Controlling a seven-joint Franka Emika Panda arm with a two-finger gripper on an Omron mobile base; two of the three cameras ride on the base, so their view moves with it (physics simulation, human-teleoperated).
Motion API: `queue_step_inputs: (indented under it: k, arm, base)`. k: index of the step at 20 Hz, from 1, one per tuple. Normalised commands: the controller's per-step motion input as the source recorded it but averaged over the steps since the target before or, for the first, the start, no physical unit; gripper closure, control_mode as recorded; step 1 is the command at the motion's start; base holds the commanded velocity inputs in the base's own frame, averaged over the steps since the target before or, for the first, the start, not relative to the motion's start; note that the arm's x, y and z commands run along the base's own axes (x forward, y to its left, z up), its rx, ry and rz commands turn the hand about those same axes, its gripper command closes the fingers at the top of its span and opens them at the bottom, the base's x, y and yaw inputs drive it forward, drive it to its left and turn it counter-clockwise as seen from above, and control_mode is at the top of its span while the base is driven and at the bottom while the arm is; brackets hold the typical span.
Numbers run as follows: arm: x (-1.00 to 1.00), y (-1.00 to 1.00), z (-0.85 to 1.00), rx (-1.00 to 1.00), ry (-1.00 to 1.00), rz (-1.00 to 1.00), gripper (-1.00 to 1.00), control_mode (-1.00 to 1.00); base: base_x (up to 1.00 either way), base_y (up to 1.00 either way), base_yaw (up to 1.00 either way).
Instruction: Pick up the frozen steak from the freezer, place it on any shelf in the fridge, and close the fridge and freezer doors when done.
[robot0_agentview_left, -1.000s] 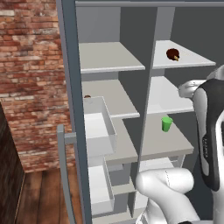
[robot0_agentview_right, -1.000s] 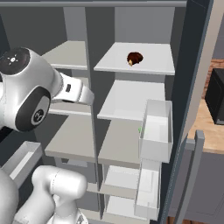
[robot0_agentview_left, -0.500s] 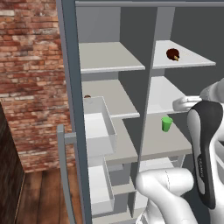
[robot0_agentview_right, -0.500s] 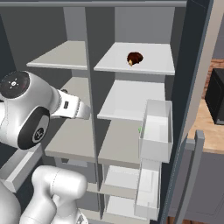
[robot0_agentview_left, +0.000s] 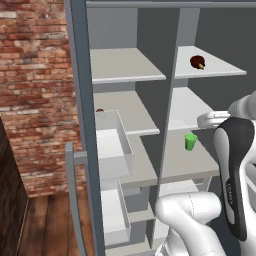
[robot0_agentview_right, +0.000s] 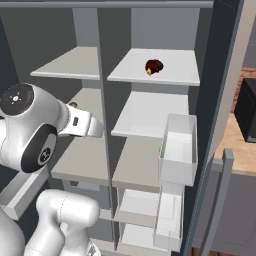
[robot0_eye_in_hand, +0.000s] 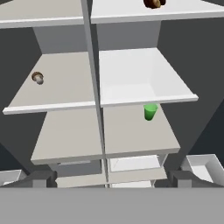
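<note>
The frozen steak (robot0_agentview_left: 197, 62) (robot0_agentview_right: 154, 66) is a dark red-brown lump on the top shelf of the right-hand column, the freezer (robot0_agentview_left: 200, 165). In the hand view the steak (robot0_eye_in_hand: 153, 3) is cut off by the top edge. The freezer (robot0_agentview_left: 125, 67) is the right-hand column, beside the fridge. My gripper (robot0_eye_in_hand: 111, 178) is open and holds nothing, its dark fingertips (robot0_eye_in_hand: 41, 178) spread wide. It hangs in front of the cabinet, well below the steak, facing the middle shelves. Both doors stand open: the left door (robot0_agentview_left: 77, 125) and the right door (robot0_agentview_right: 220, 100).
A small green cup (robot0_agentview_left: 190, 141) (robot0_eye_in_hand: 150, 111) stands on a lower freezer shelf. A small brown-and-tan lump (robot0_eye_in_hand: 38, 77) lies on the middle fridge shelf. White bins (robot0_agentview_left: 112, 145) (robot0_agentview_right: 178, 150) jut from the insides of both doors. A brick wall (robot0_agentview_left: 35, 90) is at the left.
The arm's hand has dropped a little in front of the shelves, mostly in the first half second. The steak and cup have not moved. The gripper stays open.
</note>
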Motion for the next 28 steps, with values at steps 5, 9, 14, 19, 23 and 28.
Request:
queue_step_inputs:
  k: [5, 9, 14, 19, 23, 28]
  arm:
    - [0.0, 0.0, 0.0, 0.0, 0.0, 0.0, -1.0, -1.0]
    - [0.0, 0.0, 0.0, 0.0, 0.0, 0.0, -1.0, -1.0]
    - [0.0, 0.0, 0.0, 0.0, 0.0, 0.0, -1.0, -1.0]
    - [0.0, 0.0, 0.0, 0.0, 0.0, 0.0, -1.0, -1.0]
    - [-0.1, 0.0, 0.0, 0.0, 0.0, 0.0, -1.0, -1.0]
    - [-0.23, 0.0, 0.0, 0.0, 0.0, 0.0, -1.0, -1.0]
  base:
    - [0.0, 0.0, 0.0]
    - [0.0, 0.0, 0.0]
    - [0.0, 0.0, 0.0]
    - [0.0, 0.0, 0.0]
    - [0.0, 0.0, 0.0]
    - [0.0, 0.0, 0.0]
